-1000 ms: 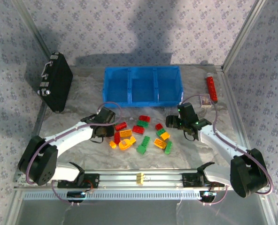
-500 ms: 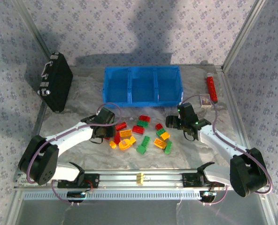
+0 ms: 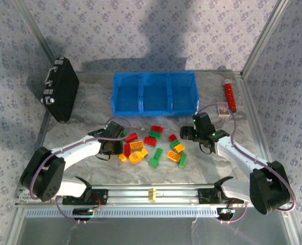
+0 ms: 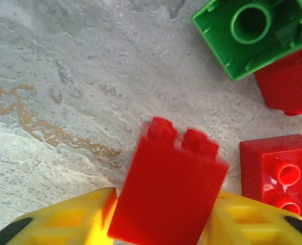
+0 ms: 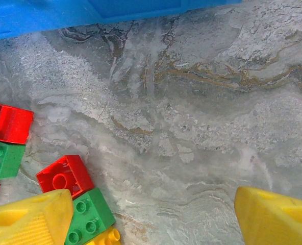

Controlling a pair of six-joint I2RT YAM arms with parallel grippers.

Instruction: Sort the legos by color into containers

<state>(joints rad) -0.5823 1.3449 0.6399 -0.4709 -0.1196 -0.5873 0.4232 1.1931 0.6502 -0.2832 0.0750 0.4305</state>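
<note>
CHANGE: left gripper (image 3: 111, 145) now lower in frame | POSITION: red lego (image 4: 169, 199) between its yellow fingers, bottom centre | STATE: left half open, closing on it; right gripper (image 5: 153, 209) wide

A tilted red brick (image 4: 169, 189) sits between yellow jaws, green brick (image 4: 253, 33) beyond.
</note>
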